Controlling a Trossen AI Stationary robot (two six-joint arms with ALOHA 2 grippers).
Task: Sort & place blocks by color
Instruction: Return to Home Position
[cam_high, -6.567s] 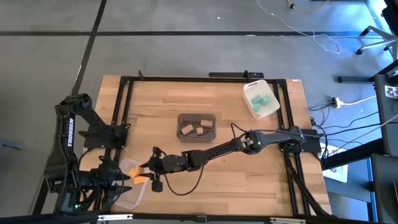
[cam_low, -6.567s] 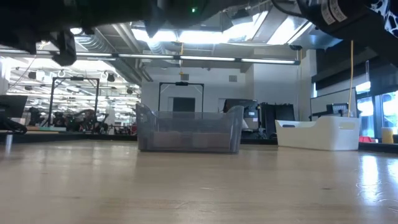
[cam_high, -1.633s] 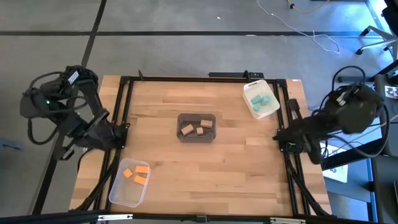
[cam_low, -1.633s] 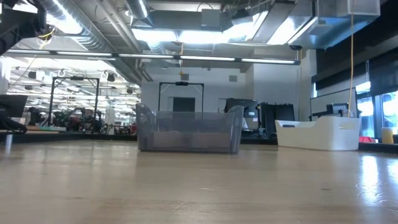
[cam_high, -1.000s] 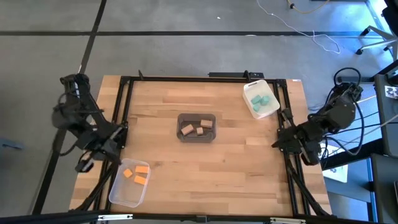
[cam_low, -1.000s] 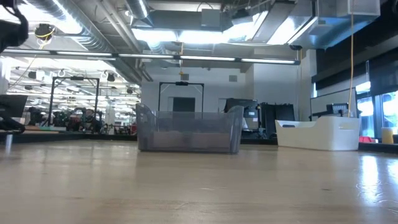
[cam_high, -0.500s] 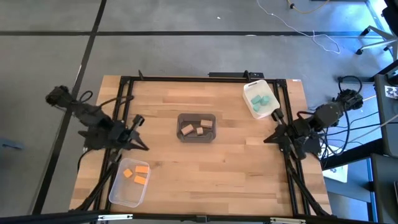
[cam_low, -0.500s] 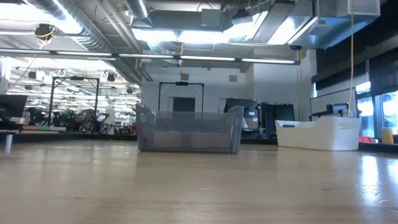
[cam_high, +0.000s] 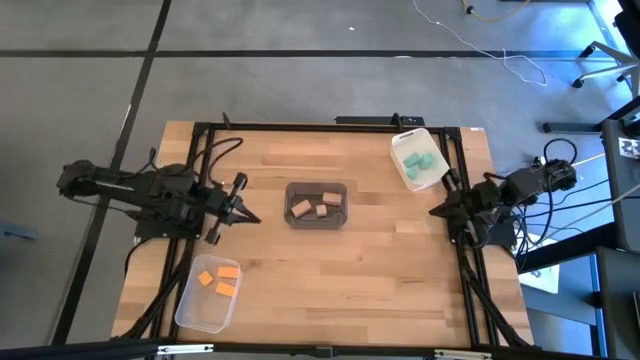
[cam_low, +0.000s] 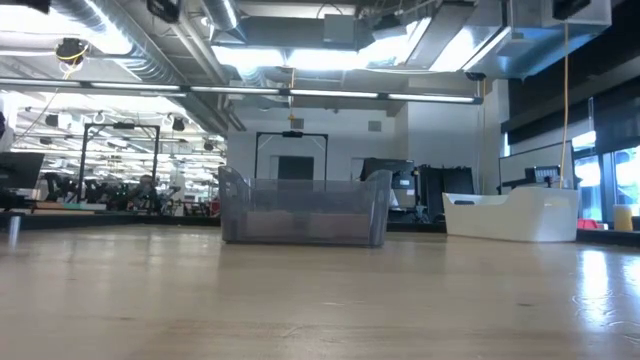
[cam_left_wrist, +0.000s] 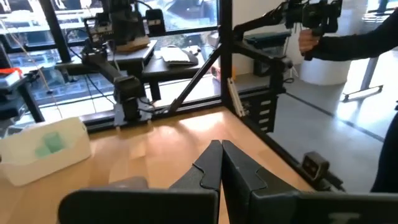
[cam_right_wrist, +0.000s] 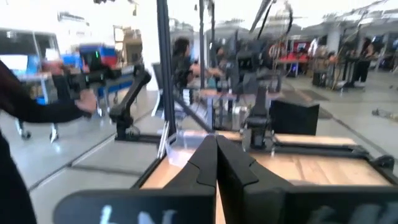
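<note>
Orange blocks (cam_high: 227, 272) lying flat, clear bin (cam_high: 192, 316)

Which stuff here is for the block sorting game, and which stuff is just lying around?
For the job: orange blocks in the clear bin; tan blocks in the grey bin; teal blocks in the white bin; left gripper and right gripper, both shut, empty.
Just lying about: white cable on the floor; chair base beside it.
</note>
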